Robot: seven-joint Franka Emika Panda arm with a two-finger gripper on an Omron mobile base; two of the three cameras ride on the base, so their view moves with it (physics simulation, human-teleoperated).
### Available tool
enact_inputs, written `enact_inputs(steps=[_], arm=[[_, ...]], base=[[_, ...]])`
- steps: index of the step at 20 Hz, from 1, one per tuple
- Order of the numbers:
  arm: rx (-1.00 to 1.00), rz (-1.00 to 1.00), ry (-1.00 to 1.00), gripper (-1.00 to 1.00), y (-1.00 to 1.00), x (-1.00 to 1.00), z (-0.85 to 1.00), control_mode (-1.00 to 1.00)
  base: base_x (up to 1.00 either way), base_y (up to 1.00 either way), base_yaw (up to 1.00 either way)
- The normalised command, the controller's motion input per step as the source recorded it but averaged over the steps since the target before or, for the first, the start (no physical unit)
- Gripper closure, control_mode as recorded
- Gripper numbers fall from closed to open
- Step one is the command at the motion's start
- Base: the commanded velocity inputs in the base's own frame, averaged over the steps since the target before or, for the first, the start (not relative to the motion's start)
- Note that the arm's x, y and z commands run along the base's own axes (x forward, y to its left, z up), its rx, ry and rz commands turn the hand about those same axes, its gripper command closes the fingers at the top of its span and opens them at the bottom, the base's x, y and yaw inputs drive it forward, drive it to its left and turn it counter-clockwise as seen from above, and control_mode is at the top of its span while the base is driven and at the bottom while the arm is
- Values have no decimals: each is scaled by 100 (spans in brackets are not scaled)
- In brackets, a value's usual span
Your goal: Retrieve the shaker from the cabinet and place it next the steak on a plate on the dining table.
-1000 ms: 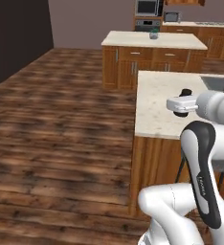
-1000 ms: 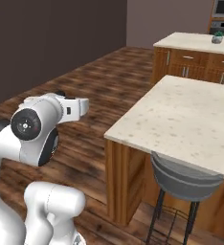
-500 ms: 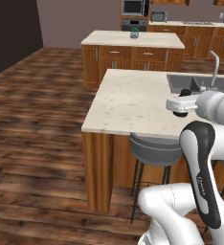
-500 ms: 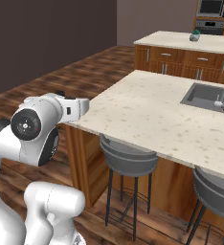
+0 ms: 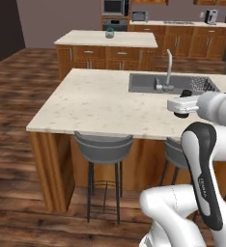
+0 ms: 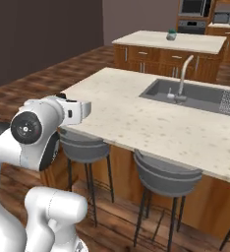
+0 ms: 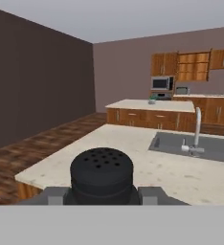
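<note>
While carried upright, perforated top showing, the shaker [image 7: 102, 174] is clamped in the closed tool [image 7: 102, 195]. Beyond it, the counter [image 5: 105, 103] lies ahead, sink [image 5: 156, 83] far right; plate and steak are unlocated.

Even, soft light fills the room with no glare. Faint shadows sit under the tabletop [image 5: 100, 103] edge around the stools [image 6: 166, 174]. All frames look coarse and slightly blurred; the far wall is dim.

Matt black shaker [image 7: 101, 172]; speckled stone dining table [image 5: 100, 103]
</note>
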Motion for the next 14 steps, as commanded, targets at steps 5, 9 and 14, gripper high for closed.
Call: enact_inputs(steps=[5,9,14], arm=[[0,0,0,100,0,0,0,100],[0,0,0,100,0,0,0,100],[0,0,0,100,0,0,0,100]], base=[[0,-100,-28],[0,-100,-35],[0,-100,-29]])
